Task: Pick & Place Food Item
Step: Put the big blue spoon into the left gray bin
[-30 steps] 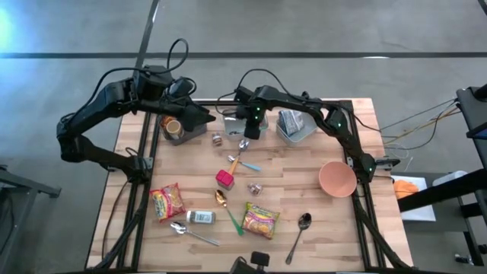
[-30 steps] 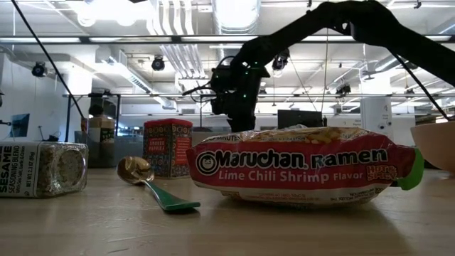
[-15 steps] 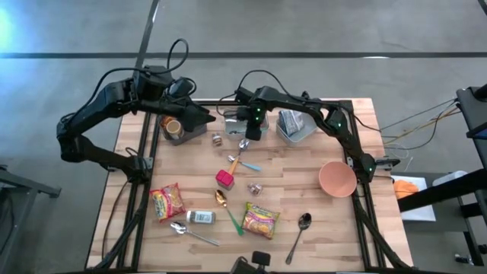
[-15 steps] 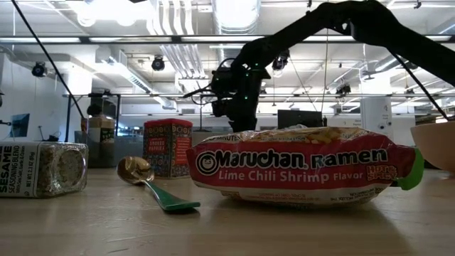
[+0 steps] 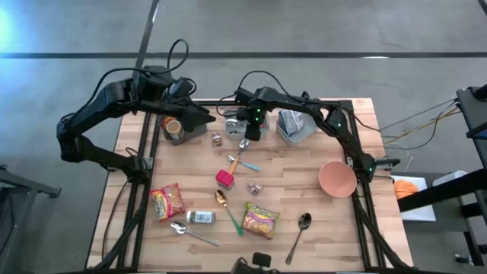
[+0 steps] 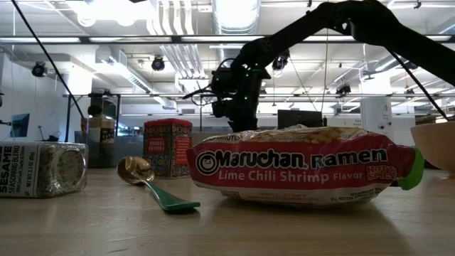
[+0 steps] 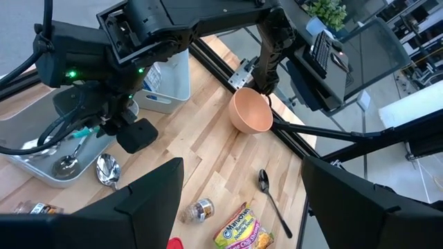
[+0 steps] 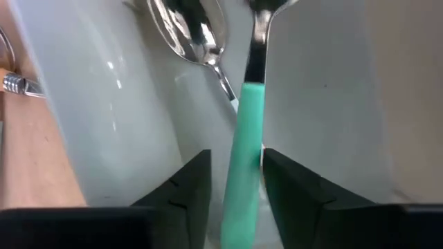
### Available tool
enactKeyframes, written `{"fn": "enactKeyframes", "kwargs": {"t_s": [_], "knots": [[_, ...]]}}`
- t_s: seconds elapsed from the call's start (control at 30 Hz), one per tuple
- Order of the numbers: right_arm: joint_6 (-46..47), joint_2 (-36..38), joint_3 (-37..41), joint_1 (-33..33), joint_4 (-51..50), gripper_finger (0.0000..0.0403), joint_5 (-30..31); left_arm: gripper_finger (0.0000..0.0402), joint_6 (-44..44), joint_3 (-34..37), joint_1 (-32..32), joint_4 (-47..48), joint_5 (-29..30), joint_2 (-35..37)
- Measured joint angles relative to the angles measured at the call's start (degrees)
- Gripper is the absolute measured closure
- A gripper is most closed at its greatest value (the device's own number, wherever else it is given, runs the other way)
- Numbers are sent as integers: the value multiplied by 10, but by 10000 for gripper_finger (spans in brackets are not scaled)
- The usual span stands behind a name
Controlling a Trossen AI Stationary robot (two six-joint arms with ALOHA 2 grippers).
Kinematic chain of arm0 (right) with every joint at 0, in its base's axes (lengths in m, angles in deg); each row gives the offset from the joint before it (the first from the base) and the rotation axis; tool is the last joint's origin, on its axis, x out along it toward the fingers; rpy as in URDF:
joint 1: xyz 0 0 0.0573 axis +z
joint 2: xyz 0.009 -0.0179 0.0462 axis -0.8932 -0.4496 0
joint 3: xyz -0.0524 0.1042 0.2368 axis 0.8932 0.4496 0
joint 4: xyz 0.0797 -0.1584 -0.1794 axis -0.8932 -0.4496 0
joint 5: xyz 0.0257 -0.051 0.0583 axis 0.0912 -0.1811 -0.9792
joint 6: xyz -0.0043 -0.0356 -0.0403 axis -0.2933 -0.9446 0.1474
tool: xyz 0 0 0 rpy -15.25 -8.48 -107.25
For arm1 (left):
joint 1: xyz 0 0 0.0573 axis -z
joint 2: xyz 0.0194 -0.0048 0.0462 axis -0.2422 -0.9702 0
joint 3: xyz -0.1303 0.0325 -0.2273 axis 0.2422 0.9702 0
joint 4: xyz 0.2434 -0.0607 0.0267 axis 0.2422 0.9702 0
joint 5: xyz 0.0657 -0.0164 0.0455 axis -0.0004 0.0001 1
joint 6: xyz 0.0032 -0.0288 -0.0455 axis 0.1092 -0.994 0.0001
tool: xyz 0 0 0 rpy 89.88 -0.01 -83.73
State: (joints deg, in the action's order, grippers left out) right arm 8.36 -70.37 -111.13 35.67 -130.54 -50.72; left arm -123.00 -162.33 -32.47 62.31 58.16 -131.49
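Pale wood table (image 5: 304, 164) under ceiling lights; right end effector (image 8: 235, 181) loosely straddles a teal-handled spoon (image 8: 243, 131)

Right gripper (image 5: 249, 131) is pointing steeply down at upper centre of the high view, fingers (image 8: 185, 181) slightly parted, while left gripper (image 5: 199, 119) is hanging raised at upper left, open.

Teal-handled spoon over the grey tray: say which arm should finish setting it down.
Right. The right gripper already has the teal-handled spoon between its fingers above the grey tray; the left gripper hangs open, away from it.
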Motion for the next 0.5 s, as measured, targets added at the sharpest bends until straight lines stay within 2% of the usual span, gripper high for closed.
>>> {"fn": "enactKeyframes", "kwargs": {"t_s": [0.13,0.5], "knots": [[0,0,0,0,0,253,0,105,-1,0,0,0,0,0],[-1,0,0,0,1,249,0,105,-1,0,0,0,0,0]]}}
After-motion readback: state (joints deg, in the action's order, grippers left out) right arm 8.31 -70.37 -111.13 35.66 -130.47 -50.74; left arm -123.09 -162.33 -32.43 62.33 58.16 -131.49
